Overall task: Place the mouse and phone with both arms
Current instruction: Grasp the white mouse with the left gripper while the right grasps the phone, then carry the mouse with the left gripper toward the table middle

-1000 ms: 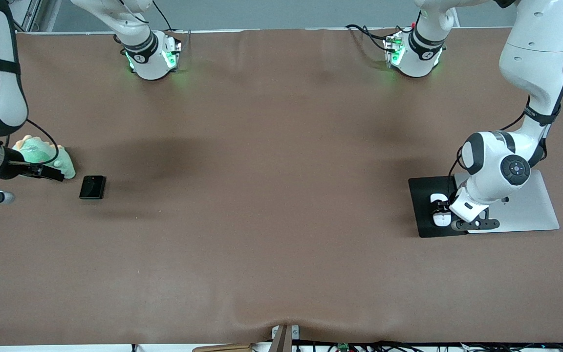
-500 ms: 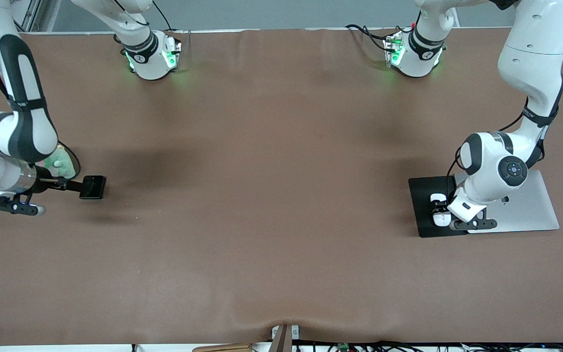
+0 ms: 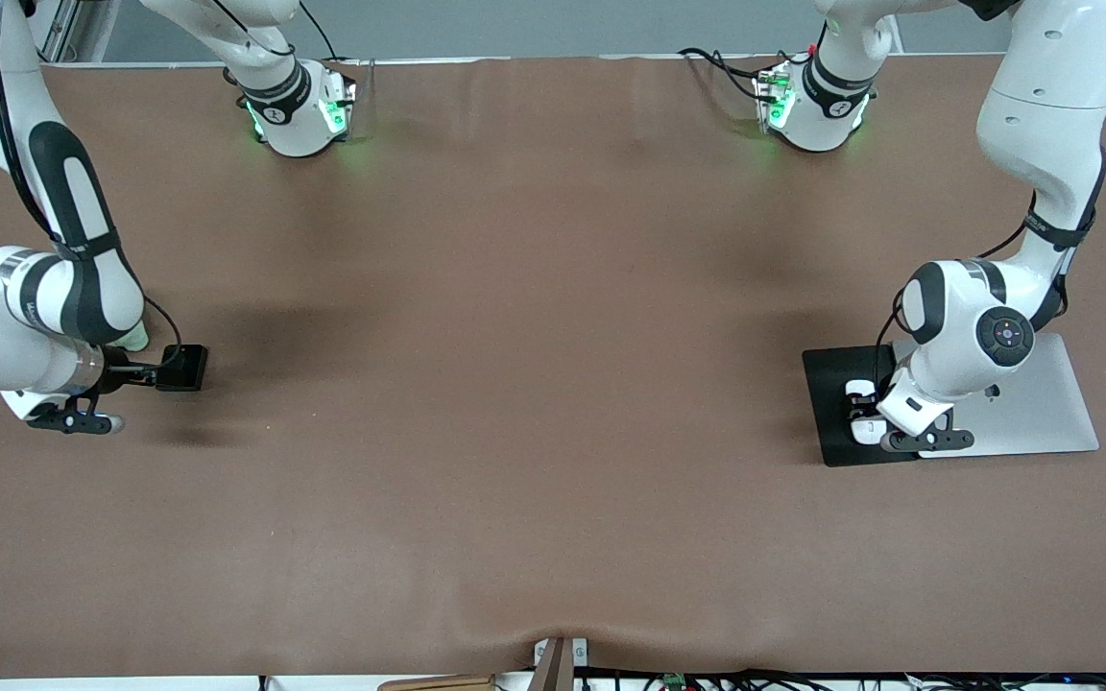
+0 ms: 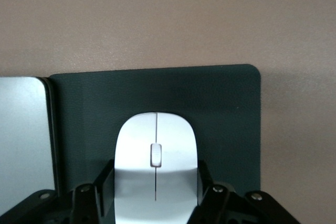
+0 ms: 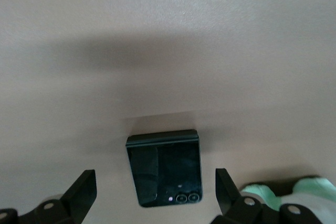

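Observation:
The white mouse point(image 3: 862, 413) lies on the black mouse pad point(image 3: 829, 379) toward the left arm's end of the table. My left gripper point(image 3: 875, 419) is down on it. In the left wrist view my left gripper point(image 4: 156, 183) has both fingers against the sides of the mouse point(image 4: 156, 156), shut on it, on the mouse pad point(image 4: 226, 108). The black phone point(image 3: 185, 368) lies flat on the table toward the right arm's end. My right gripper point(image 3: 157, 370) is open at the phone's edge. In the right wrist view my right gripper point(image 5: 155, 184) has its fingers spread wide on either side of the phone point(image 5: 164, 167), apart from it.
A silver flat slab point(image 3: 1043, 413) lies beside the mouse pad and shows in the left wrist view point(image 4: 23, 129). A pale green object point(image 3: 135, 336) sits mostly hidden under the right arm, close to the phone; it shows in the right wrist view point(image 5: 283, 190).
My right arm has swung in from over the green object, bringing its open gripper up to the phone. My left gripper has hardly moved on the mouse.

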You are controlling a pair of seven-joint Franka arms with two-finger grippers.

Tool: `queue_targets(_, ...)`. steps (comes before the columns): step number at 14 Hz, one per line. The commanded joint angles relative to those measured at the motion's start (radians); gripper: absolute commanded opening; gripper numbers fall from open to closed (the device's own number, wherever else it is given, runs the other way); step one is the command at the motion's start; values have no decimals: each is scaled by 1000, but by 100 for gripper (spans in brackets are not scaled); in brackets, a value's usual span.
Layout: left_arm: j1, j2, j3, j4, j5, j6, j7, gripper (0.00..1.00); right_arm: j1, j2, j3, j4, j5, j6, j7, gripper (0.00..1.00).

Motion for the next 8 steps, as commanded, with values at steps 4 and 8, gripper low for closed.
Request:
queue_targets(4, -3, -40, -3, 15, 16, -50, 40, 56, -16, 24, 12, -48, -19, 87, -31, 100)
queue_targets(8, -81, -112, -10, 57, 16, -209, -1, 56, -27, 38, 12, -56, -19, 98, -108, 100)
